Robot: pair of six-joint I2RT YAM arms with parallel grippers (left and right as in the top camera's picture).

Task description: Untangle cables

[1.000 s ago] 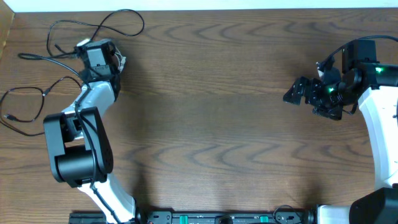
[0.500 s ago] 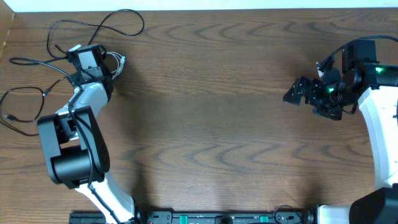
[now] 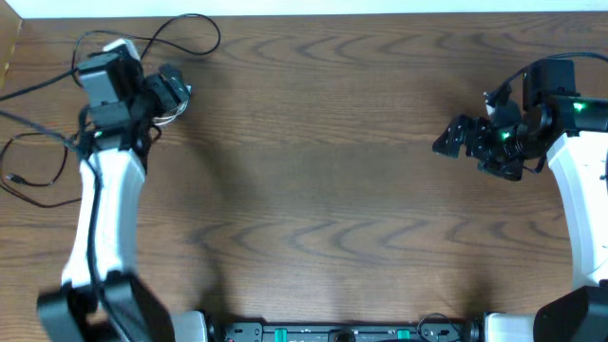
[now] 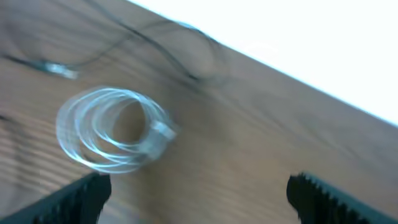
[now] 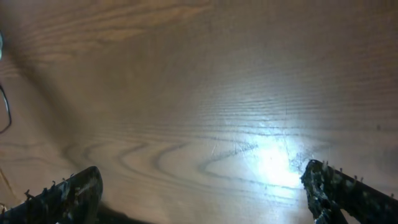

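At the far left corner of the table (image 3: 332, 199), the two black cables (image 3: 197, 17) are spread in loose loops, one curling along the far edge and the other trailing off toward the left side. The white cable (image 4: 106, 127) is seen in the left wrist view, wound in a small flat coil on the wood with its plug (image 4: 163, 132) lying at the coil's right side; the picture is blurred, so finer detail cannot be told. A dark strand is made out beyond the coil, apart from it. The left gripper (image 3: 171, 87) is held above that coil, and its fingers (image 4: 81, 196) are spread wide to either side of the view, with nothing gripped between them. Whether the coil is touched by a black cable cannot be told. On the right side of the table, well apart from all the cables, the right gripper (image 3: 450, 141) is held over bare wood. Its jaws are likewise parted wide, and nothing is held in them (image 5: 202, 180).
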